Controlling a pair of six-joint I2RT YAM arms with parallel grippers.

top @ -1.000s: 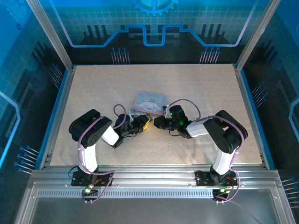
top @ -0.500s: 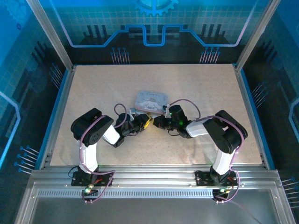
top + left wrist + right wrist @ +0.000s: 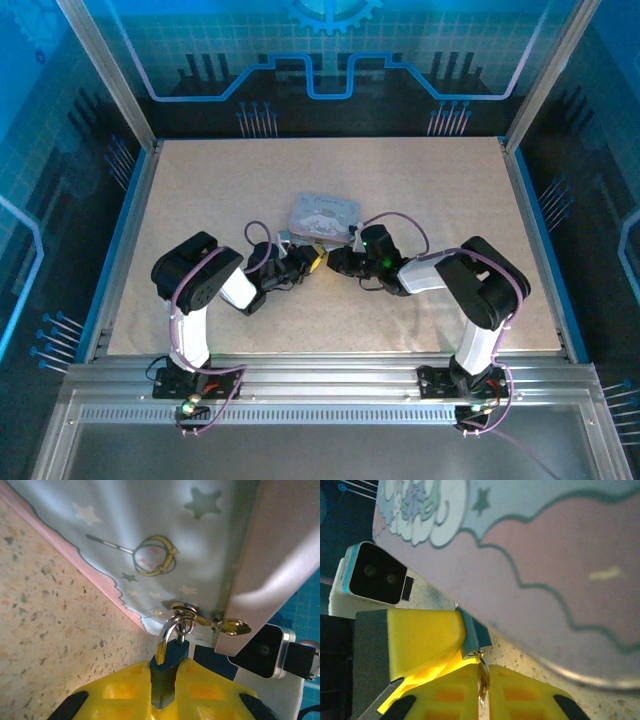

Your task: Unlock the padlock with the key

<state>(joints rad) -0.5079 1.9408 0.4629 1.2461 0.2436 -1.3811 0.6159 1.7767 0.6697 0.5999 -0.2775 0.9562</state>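
Left gripper [image 3: 165,685] clenched on padlock [image 3: 169,656] body, just beside near edge of tin [image 3: 150,525], bracing the lock steady. Right gripper [image 3: 484,696], facing it along same tin edge, pinches key [image 3: 482,677] at padlock's keyhole end, probably ready to turn. Padlock loop, toward tin, looks closed: unlocking not done

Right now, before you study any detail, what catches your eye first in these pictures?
Two arms meet mid-table beside a pastel tin printed with stars. Up close, the yellow-fingered left gripper clamps the small dark padlock at the tin's edge. From the other side, the right gripper pinches the key hanging under the padlock.
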